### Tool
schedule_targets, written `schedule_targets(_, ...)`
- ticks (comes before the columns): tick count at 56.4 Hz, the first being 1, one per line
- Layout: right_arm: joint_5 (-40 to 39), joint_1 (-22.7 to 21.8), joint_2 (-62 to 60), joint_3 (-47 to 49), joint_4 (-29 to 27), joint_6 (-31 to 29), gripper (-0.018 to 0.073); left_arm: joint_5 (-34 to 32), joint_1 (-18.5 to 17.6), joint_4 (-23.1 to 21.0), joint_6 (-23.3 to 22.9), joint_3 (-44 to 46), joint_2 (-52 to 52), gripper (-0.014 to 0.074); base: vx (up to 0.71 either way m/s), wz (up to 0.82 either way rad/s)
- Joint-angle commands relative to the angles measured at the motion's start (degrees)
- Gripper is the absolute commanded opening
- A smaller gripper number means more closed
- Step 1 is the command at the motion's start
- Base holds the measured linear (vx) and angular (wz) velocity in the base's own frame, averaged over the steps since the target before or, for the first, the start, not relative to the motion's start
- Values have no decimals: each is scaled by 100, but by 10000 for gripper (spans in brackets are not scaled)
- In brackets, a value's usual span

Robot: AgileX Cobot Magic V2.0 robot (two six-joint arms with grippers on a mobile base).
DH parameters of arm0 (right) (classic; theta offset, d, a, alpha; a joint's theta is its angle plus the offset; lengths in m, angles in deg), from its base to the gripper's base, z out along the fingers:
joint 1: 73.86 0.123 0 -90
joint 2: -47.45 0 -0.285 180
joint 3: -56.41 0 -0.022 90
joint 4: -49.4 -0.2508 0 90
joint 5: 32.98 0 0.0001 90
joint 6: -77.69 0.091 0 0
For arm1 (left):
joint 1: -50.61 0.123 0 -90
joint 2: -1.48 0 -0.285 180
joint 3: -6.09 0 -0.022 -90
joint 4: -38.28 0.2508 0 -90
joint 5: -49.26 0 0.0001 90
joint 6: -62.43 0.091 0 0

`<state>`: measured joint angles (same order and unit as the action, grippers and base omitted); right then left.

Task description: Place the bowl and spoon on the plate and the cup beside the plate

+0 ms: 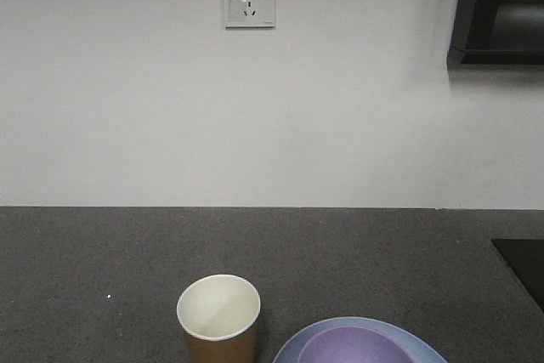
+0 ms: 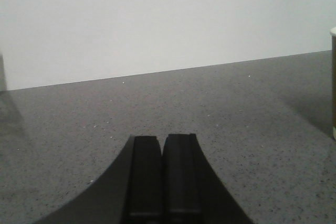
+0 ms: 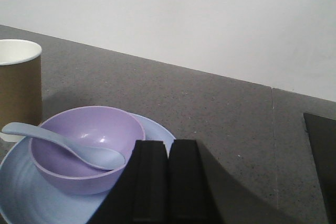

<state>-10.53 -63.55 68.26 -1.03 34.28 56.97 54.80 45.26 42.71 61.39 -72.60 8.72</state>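
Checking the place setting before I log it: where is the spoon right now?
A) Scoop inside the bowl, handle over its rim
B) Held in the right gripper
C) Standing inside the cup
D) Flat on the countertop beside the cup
A: in the right wrist view the spoon lies with its scoop inside the bowl, handle sticking out over the rim, on the plate.
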Motion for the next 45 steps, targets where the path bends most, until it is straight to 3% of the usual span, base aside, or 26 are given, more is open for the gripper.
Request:
schedule_targets(1,-490,1,45,159,-25,-40,-8,-429,10,5,-7,143,-100,-6,0,0)
schedule_targets(26,-502,1,36,122,125,101,-8,-429,10,5,-7,143,-100,-6,0,0)
schedule_targets(30,-635,-63,-26,-37,503,523,-8,-429,10,5,-7,143,-100,-6,0,0)
schedule_targets(39,-961,-622,-550,-865,1350,2410,-8,-429,10,5,-7,143,-100,-6,0,0)
schedule_targets(45,-1269,-912,-900,-1475,1512,2956,-8,-429,10,5,-7,143,-100,-6,0,0)
